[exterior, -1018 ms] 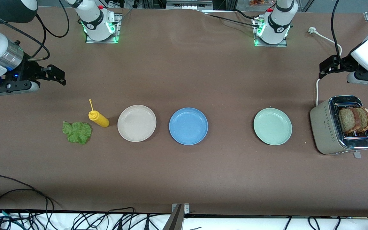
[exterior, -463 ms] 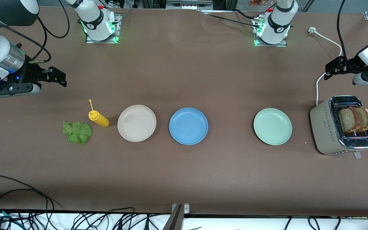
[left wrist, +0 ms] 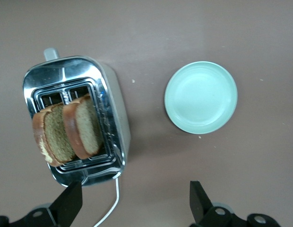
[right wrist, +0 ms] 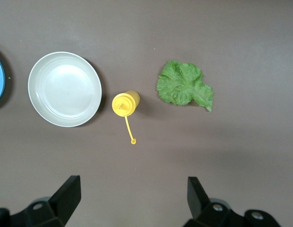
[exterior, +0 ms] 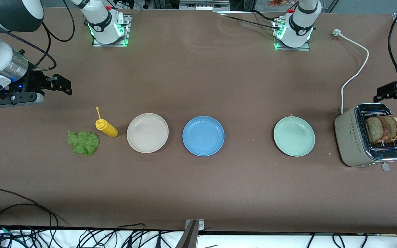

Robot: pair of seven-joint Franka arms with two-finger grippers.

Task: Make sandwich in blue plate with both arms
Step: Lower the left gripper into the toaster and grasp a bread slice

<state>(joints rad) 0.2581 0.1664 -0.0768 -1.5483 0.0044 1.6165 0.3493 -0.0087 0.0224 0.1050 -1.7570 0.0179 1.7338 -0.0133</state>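
I see both end effectors spread, empty; left [exterior: 389, 92] over the toaster [exterior: 352, 141]; right [exterior: 59, 85] far from it waits; bread [exterior: 382, 128] is light, crumbly; I'd pinch the crust.

even, bright overhead light, sharp throughout; soft short shadows hug the round blue plate [exterior: 203, 135], and glare glints off the chrome-topped beige toaster [left wrist: 76, 120].

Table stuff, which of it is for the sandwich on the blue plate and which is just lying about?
For the job:
- blue plate
- two bread slices standing in the toaster
- lettuce leaf

Just lying about:
- yellow squeeze bottle
- beige plate
- mint plate
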